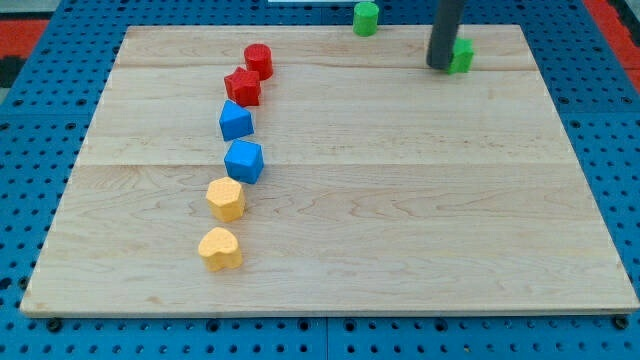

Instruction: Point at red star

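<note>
the pale wooden worktop (400,200) lies on a blue perforated base, and most of the small coloured blocks on it form a loose line down the view's left half. at the top of that line sits a red cylinder block (259,60), and touching it just below and slightly to the left is the red star-shaped block (243,87), the one named in the task (its points are soft, but the notched outline reads as a star). below the star, just beside it, is a blue block with a pointed, roughly triangular top (236,121), then a blue chunky cube-like block (244,161) a little apart, then a yellow hexagon-like block (226,199), and lowest a yellow heart-shaped block (220,249). up at the view's top edge stands a green cylinder block (366,18), right at the worktop's far rim, and to the right of it a second green block (462,55) whose shape i cannot make out, since the dark rod partly covers it. my tip (441,66) rests at the view's upper right, touching or just beside that second green block on its left side, and well apart from the red star, which sits far across toward the view's left. there is no hand on this arm, only the straight rod, so nothing is open, closed or clamped.
</note>
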